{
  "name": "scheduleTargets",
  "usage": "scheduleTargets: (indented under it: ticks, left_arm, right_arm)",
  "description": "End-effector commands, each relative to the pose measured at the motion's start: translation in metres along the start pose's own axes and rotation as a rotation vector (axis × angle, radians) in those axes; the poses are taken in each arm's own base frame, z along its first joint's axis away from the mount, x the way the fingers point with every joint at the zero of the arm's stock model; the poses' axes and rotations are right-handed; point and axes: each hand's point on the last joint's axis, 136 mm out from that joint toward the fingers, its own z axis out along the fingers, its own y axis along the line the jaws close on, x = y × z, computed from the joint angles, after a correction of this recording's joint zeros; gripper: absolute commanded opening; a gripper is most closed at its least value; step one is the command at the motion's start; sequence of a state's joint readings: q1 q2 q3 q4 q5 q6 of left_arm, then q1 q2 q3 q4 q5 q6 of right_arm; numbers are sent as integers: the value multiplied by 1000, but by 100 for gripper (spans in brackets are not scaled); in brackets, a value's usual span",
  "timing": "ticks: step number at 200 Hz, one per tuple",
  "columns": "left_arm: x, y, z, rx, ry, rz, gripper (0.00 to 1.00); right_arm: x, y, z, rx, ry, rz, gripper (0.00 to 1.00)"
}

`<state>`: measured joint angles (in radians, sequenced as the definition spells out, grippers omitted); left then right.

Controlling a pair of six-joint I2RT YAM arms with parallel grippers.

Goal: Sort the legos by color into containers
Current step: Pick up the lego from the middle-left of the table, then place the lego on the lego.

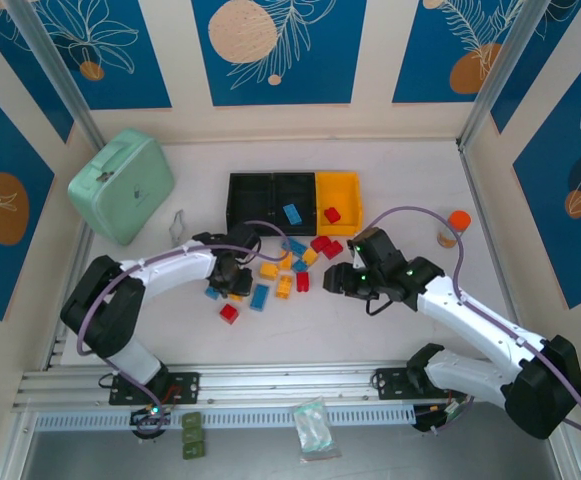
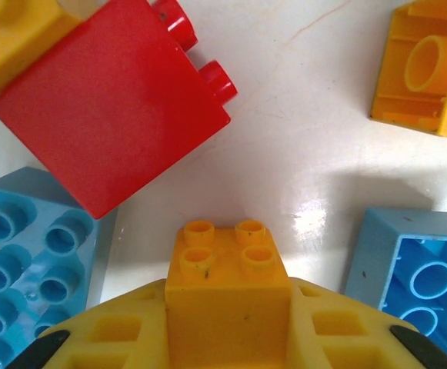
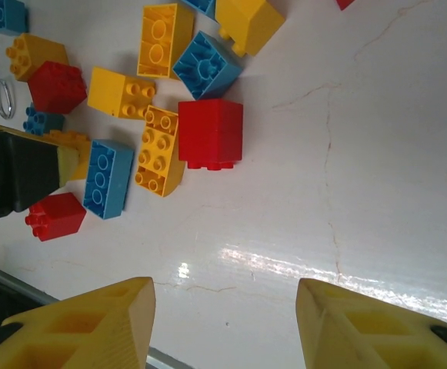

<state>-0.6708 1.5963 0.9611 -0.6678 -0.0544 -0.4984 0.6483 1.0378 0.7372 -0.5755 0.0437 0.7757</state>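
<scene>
The yellow-orange two-by-two brick is clamped between the yellow fingers of the left end effector, studs pointing away from the wrist; it is at the left fringe of the loose legos scattered on the white surface in front of the containers; whether it has left the surface I cannot tell. Just beside it lie a tipped red brick, a long light-blue brick on the left and an upturned blue brick on the right; a lift that drifts sideways would likely knock these and scatter the pile. The fingers seem to take only the brick's rear part, so it might pivot or slip during the carry. A blue piece lies in the middle black bin and a red piece in the yellow bin; by that pattern this brick belongs in the left black bin, and matching it to the yellow bin would mix colours. The right end effector hangs released, nothing between its fingers, by the pile's right side; both arms reaching in together could collide.
</scene>
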Motion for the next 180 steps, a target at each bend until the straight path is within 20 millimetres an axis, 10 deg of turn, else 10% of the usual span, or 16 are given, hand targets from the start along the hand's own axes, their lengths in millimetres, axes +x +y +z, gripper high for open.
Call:
scheduleTargets:
  ticks: [1, 98, 180]
  left_arm:
    - [-18, -5, -27, 17, -80, 9, 26]
    - [-113, 2, -84, 48, -235, -24, 25]
    - [-202, 21, -68, -8, -246, -75, 25]
  right_arm:
    - [5, 15, 2, -54, 23, -28, 52]
    - [-1, 54, 1, -169, 30, -110, 52]
    - [7, 44, 4, -141, 30, -80, 52]
